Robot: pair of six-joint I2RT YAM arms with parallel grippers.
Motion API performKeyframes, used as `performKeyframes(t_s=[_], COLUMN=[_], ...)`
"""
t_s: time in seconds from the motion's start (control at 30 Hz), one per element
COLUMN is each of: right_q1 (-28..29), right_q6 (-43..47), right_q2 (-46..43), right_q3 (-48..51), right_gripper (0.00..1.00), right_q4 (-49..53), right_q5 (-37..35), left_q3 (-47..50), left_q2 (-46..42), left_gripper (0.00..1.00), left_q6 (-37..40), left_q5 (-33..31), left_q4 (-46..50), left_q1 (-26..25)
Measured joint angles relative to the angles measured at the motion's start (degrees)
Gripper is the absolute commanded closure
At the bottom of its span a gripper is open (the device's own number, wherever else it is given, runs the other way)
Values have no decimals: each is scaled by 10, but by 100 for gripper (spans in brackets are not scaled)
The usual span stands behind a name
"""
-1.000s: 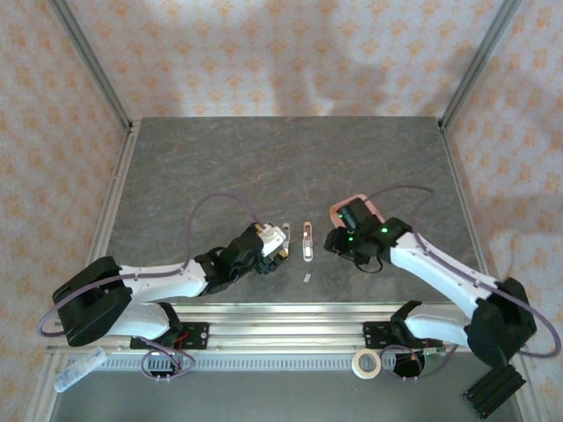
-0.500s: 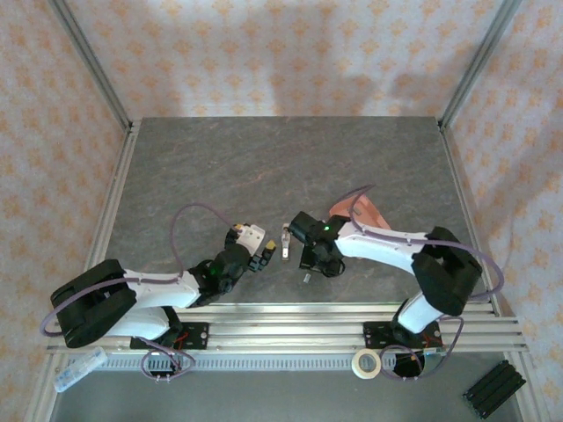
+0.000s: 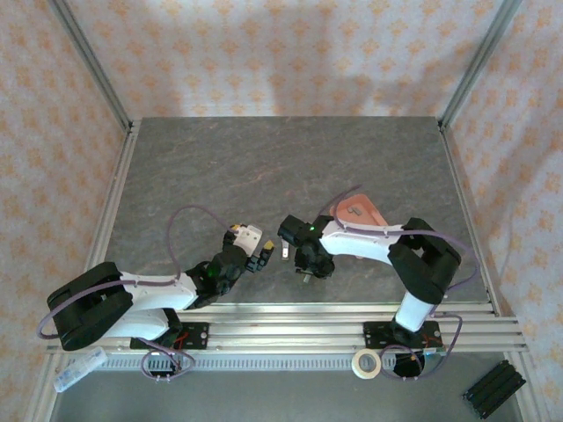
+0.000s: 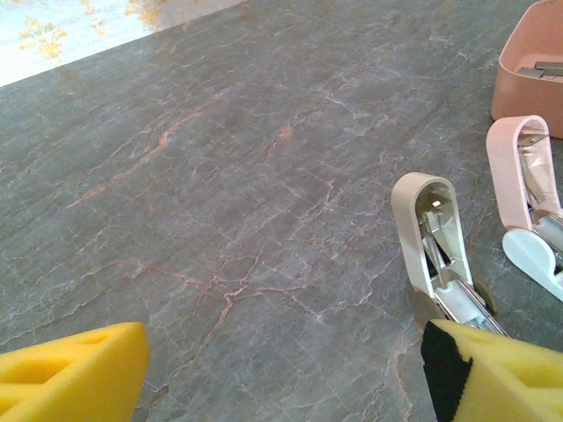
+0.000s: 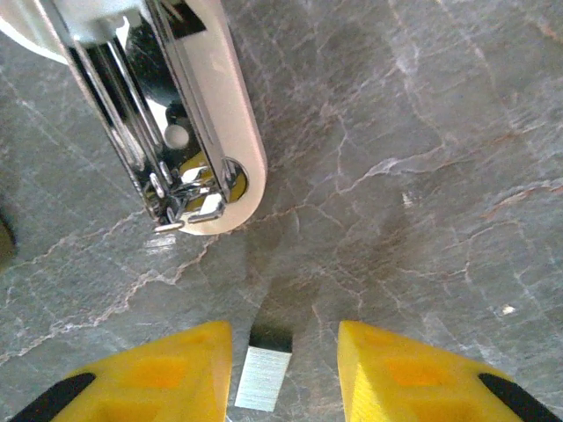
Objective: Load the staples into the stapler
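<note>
The right gripper (image 5: 283, 341) hangs low over the grey marble-patterned tabletop (image 4: 264, 158), its yellow fingers (image 5: 149, 378) partly apart and straddling a single staple strip (image 5: 264, 380). The strip lies flat on the table between them, and a gap on its right side shows it is not clamped. It is a short silvery bar whose long axis runs roughly along the gripper's reach, tilted slightly. Its far end points towards the rounded end of the pale pink mini stapler (image 5: 207, 105) just beyond it. That stapler lies open with its metal channel exposed, and its long axis slants away to the upper left of the right wrist view. The left gripper (image 4: 281, 352) stands wide open and holds nothing. Just ahead of its right finger, a beige mini stapler (image 4: 431, 237) lies open, close beside the pink one and roughly parallel to it. Past both sits a salmon-pink tray (image 4: 519, 88) with more staples (image 4: 545, 69) in it.
</note>
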State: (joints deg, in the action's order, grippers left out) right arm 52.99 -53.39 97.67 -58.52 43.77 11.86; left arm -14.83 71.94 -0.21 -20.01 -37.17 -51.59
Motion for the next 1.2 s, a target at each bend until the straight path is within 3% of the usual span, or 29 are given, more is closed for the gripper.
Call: performKeyframes(t_s=[0.93, 1.2], right_q1=[1, 2], right_q6=[-2, 15], right_q2=[13, -23], right_q3=[-4, -5], right_gripper=[84, 84], right_q4=[0, -3], right_q5=[21, -26], left_q3=[0, 5], left_q2=[0, -15], left_gripper=[18, 17], left_q6=[0, -14], left_q5=[0, 0], left_q4=[-8, -8], left_q1=[0, 0])
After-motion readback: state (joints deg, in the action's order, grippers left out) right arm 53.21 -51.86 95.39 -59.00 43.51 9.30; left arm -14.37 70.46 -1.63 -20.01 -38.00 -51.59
